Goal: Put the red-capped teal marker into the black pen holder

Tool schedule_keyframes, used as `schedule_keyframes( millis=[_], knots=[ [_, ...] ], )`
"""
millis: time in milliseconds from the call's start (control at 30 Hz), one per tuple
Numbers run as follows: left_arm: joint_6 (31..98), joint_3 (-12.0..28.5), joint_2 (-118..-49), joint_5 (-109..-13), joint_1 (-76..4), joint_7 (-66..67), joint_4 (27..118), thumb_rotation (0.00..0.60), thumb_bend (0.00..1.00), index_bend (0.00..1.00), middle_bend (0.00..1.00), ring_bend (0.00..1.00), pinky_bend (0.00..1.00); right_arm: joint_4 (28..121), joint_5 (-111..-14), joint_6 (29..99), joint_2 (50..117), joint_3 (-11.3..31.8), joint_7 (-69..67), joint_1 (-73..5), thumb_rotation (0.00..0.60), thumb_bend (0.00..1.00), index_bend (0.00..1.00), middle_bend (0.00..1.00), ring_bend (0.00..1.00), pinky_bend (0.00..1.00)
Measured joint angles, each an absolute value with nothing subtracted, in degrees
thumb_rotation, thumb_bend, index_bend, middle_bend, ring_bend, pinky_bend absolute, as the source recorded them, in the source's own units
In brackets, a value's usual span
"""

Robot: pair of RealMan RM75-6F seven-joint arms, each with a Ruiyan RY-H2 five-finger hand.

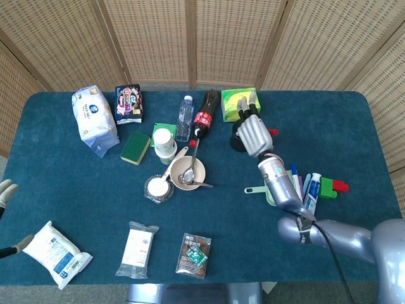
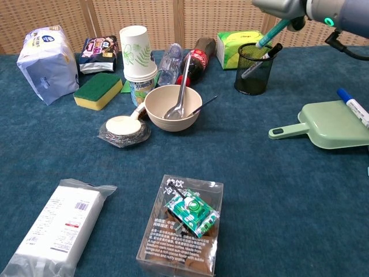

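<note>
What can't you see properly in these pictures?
- Head view: the right robot hand covers the black pen holder and most of the teal marker.
- Chest view: the top edge cuts off the right robot hand, so its grip is hidden.
- Head view: the left robot hand is cut off by the left edge.
</note>
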State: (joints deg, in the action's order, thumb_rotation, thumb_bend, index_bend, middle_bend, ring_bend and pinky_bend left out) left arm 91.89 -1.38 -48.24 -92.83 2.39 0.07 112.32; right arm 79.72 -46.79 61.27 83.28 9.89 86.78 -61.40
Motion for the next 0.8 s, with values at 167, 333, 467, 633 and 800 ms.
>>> schedule_keyframes(
  millis=[167, 333, 467, 633, 800],
  knots=[
    [91.9, -1.4, -47.8, -92.7, 2.4, -1.2, 112.2, 0.600, 0.18, 0.00, 0.00, 0.00, 0.00, 78.7, -45.6, 61.3, 85.2, 9.6, 89.7, -63.6, 0.600, 0.36, 0.60, 0.05, 0.00, 0.14],
    [92.1, -1.3, -47.6, -92.8, 2.4, -2.0, 112.1, 0.600, 0.18, 0.00, 0.00, 0.00, 0.00, 77.6, -44.9, 61.1, 86.3, 8.4, 92.6, -65.6, 0.600, 0.37, 0.61, 0.05, 0.00, 0.15],
    [92.3, -1.3, -47.4, -92.8, 2.5, -2.6, 112.0, 0.600, 0.18, 0.00, 0.00, 0.00, 0.00, 76.6, -44.7, 60.6, 87.2, 7.2, 94.2, -66.8, 0.600, 0.37, 0.60, 0.05, 0.00, 0.15],
    [92.3, -1.2, -47.2, -92.6, 2.5, -3.3, 111.8, 0.600, 0.18, 0.00, 0.00, 0.00, 0.00, 75.5, -44.6, 59.7, 88.0, 5.5, 96.0, -67.9, 0.600, 0.36, 0.60, 0.05, 0.00, 0.16],
    [92.3, -1.2, -47.0, -92.4, 2.4, -4.1, 111.6, 0.600, 0.18, 0.00, 0.00, 0.00, 0.00, 74.9, -44.0, 59.5, 88.4, 4.6, 96.9, -68.5, 0.600, 0.35, 0.39, 0.02, 0.00, 0.17]
  ],
)
